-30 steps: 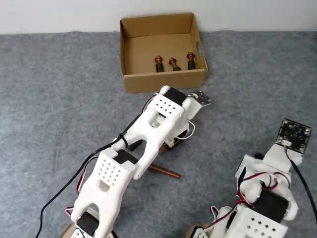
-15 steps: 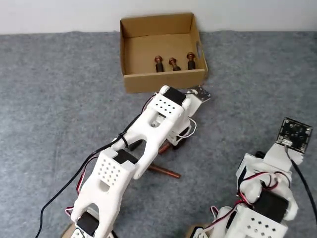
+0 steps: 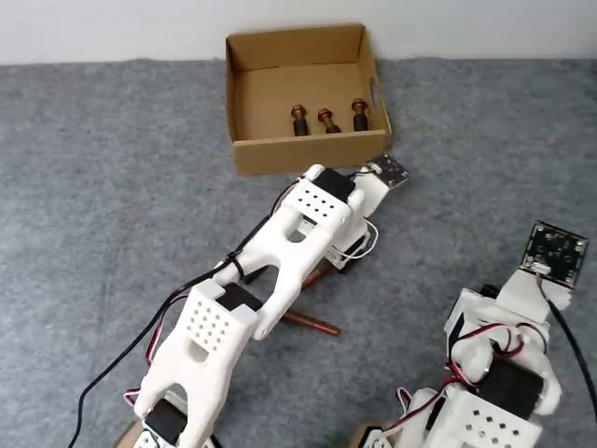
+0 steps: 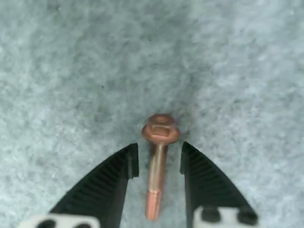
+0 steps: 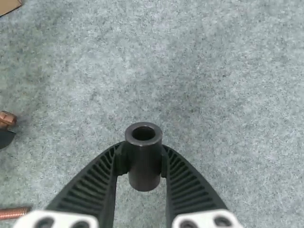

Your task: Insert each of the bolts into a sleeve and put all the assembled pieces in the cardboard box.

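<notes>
The left claw (image 4: 159, 162) stands apart, one finger on each side of a copper bolt (image 4: 160, 129) on the grey carpet (image 3: 112, 187), with a sliver of gap on both sides of the shank. The right claw (image 5: 143, 159) is clamped on a black sleeve (image 5: 144, 172), bore facing up and away from the wrist.

What worries me is the pick. The shank is thin, round and smooth, so if the fingers close off-centre it may roll or swing out. From here I can't quite tell whether the bolt lies flat or tips up at the threaded end; if it tips, it could be caught crooked and then jam at the sleeve's mouth. The bore looks only a little wider than the shank, so a slight slant would make the tip catch on the rim.

A second bolt (image 3: 310, 323) lies on the carpet near the left arm, where a low sweep could knock it.

The bolts have a flanged hex head and a matte coppery shine. The sleeve is a short, thick-walled tube, dull black. The fingers are ribbed black plastic. The carpet is a short, felt-like pile. The box (image 3: 308, 155) is plain corrugated card and already holds three assembled pieces (image 3: 326, 119), lined up near its front wall.
</notes>
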`<state>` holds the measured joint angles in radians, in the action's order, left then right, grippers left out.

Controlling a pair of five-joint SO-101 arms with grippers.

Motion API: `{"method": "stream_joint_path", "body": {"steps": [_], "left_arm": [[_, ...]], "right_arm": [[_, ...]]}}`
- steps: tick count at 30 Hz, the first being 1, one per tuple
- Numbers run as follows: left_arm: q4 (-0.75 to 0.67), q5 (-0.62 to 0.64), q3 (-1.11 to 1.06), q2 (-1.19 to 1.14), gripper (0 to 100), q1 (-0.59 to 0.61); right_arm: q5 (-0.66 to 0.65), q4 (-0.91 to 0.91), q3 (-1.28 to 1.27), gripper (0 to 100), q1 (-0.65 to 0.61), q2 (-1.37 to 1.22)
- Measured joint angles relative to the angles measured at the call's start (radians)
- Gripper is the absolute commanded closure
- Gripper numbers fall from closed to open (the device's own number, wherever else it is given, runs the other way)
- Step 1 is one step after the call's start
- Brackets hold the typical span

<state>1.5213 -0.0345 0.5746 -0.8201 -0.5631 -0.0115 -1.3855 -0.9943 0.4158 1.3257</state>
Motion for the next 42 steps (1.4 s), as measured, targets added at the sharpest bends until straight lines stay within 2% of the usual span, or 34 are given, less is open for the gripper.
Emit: {"method": "stream_joint_path", "body": {"steps": [4, 9, 17, 23, 31, 35, 42], "left_arm": [[0.0, 0.0, 0.0, -0.026, 86, 0.0], [0.0, -0.002, 0.014, -0.052, 100, -0.009], [0.009, -0.002, 0.114, -0.072, 100, -0.012], [0.189, -0.003, 0.269, -0.072, 100, -0.066], [0.203, 0.063, 0.281, 0.054, 100, -0.077], [0.203, 0.083, 0.195, 0.199, 100, -0.068], [0.206, 0.166, -0.104, 0.483, 100, -0.008]], "right_arm": [[0.0, 0.0, 0.0, 99.0, 0.0, 0.0], [0.0, 0.0, 0.0, 99.0, 0.0, 0.0], [0.0, 0.0, 0.0, 99.0, 0.0, 0.0], [0.0, 0.0, 0.0, 99.0, 0.0, 0.0], [0.0, 0.0, 0.0, 99.1, -0.002, 0.0], [0.0, 0.0, 0.0, 99.1, -0.069, 0.0], [0.0, 0.051, 0.0, 99.1, -0.224, 0.0]]}}
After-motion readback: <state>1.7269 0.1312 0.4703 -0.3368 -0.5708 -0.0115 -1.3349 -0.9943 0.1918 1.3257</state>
